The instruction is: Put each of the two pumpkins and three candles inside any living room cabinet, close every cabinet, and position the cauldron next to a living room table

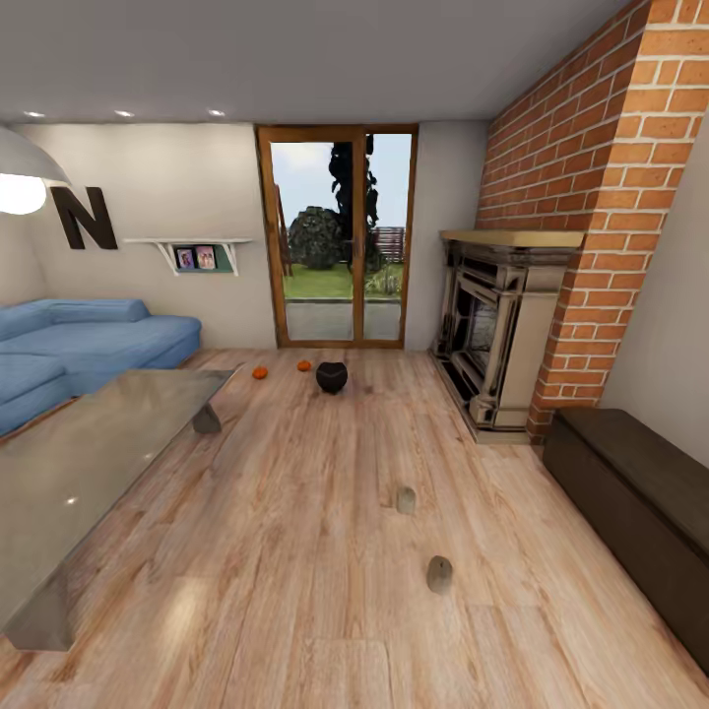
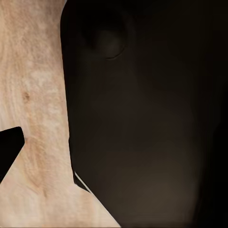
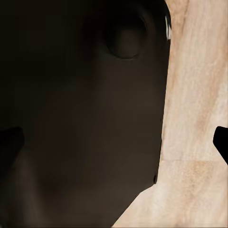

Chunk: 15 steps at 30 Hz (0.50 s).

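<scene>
Pumpkins, one (image 1: 260,372) beside the other (image 1: 304,365), sit round and orange near the squat black cauldron (image 1: 332,377) on pale plank floor (image 1: 295,512). Two stubby grey-beige candles (image 1: 406,500) (image 1: 439,574) stand upright nearer. Glossy grey table (image 1: 89,453) runs lengthwise left; dark-brown cabinet (image 1: 630,512) right, closed. Jaw state cannot be told.

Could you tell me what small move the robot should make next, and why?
Probably roll forward toward the nearest candle: it lies on the wood floor just ahead, a second candle lies beyond it, and the cabinet stands close by on the right.

Bright daylit render, dim wrist views
</scene>
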Motion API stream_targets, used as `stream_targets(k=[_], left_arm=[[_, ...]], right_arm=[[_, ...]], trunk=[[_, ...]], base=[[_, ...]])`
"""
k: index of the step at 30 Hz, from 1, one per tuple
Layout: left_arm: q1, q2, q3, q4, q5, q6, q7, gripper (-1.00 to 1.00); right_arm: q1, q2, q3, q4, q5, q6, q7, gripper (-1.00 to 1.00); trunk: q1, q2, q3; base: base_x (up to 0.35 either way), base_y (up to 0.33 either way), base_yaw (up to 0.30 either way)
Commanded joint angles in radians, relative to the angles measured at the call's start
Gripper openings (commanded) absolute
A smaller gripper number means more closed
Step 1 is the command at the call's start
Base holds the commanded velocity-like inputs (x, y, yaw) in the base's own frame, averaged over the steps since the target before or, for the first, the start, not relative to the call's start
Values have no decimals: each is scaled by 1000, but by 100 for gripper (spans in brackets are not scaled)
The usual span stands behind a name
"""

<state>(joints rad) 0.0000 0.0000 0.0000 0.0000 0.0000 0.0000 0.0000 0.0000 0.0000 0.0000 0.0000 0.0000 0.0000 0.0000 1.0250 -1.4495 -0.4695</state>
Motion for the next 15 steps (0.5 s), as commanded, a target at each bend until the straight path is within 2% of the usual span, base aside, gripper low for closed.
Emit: stream_targets(k=[1,15], left_arm=[[0,0,0,0,0,0,0,100],[12,21,-3,-26,-6,8,-2,100]], right_arm=[[0,0,0,0,0,0,0,100],[-33,-3,1,8,-3,-38,-2,100]], trunk=[[0,-1,-1],[0,-1,-1]], base=[[0,0,0],[0,0,0]])
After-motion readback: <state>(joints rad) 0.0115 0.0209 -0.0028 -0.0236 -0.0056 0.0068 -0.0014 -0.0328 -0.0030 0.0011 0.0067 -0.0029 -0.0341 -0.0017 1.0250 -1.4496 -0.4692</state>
